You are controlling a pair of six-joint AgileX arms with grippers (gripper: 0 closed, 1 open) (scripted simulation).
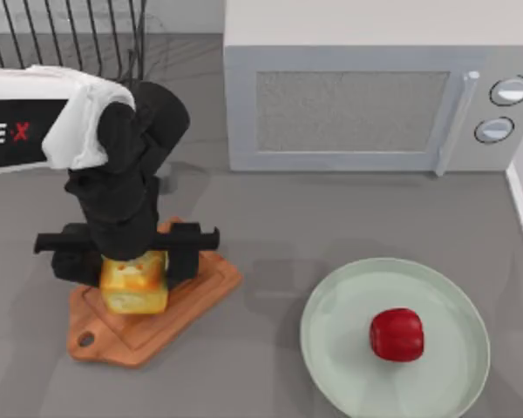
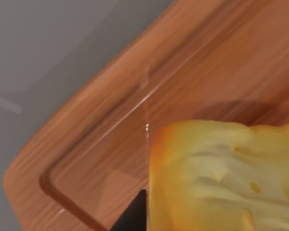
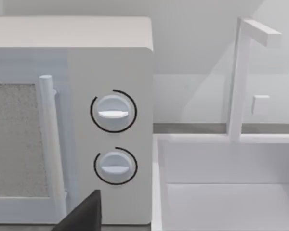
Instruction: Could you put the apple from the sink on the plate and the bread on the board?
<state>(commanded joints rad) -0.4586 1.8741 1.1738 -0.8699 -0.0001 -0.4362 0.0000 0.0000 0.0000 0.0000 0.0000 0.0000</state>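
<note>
Pretty much wrapped up I'd say: apple (image 1: 397, 334) sits on the plate (image 1: 331, 324) at the near right, while the left pincer (image 1: 132, 258) grips the bread (image 1: 134, 284) on the board (image 1: 196, 292), release pending.

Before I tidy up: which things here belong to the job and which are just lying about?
Job: apple, plate, bread, cutting board, sink, left hand.
Lying about: microwave, wire rack.
</note>
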